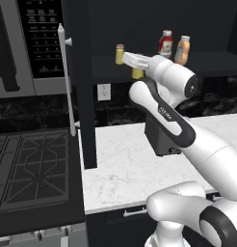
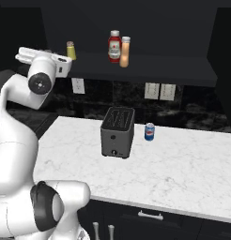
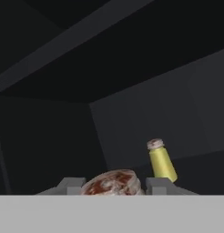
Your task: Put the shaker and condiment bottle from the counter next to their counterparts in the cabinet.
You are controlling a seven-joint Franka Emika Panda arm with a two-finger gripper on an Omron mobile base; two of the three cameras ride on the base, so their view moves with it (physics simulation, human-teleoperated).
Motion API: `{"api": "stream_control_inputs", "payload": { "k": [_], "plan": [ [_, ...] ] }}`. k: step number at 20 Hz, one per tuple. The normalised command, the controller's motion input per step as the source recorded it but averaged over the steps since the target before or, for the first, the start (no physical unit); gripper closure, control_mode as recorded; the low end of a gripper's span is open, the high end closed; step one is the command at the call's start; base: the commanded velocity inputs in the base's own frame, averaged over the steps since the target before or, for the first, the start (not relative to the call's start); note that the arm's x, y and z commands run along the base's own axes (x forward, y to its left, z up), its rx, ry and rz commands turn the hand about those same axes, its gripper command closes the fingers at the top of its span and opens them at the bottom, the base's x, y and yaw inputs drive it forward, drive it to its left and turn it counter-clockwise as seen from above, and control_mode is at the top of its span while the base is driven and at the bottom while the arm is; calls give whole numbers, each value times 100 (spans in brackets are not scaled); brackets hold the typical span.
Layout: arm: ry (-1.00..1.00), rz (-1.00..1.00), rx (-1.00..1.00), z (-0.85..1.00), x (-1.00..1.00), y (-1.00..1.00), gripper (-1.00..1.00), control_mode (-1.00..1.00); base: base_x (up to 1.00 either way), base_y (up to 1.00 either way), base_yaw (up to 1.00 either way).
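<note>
Shaker [image 3: 114, 183] is clamped in pincer [image 3: 114, 186] inside cabinet [image 1: 86, 96] | pale-capped counterpart [image 3: 161, 161] stands just beyond | toaster [image 2: 118, 131] is seen on counter [image 2: 183, 168], right base view.

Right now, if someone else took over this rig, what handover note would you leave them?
Hand: up at the cabinet shelf, closed on the shaker with the pinkish-brown cap, seen between the fingertips in the hand view.
Counterpart shaker with the grey cap stands on the shelf, just ahead of the hand.
Condiment bottle already stands on the shelf beside the ketchup bottle.
Done: bottle placed; shaker lifted off the counter.
Left: set the shaker down next to the grey-capped one, let go, pull the arm back.
Toaster and a soda can sit on the counter.
</note>
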Motion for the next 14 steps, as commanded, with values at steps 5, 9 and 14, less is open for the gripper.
{"api": "stream_control_inputs", "payload": {
  "k": [5,9,14],
  "plan": [
    [0,0,-4,-2,21,2,100,-100,0,0,0],
    [-4,0,-5,-5,31,1,100,-100,0,0,0],
    [-12,0,-8,-16,35,0,100,-100,0,0,0]
  ]
}}
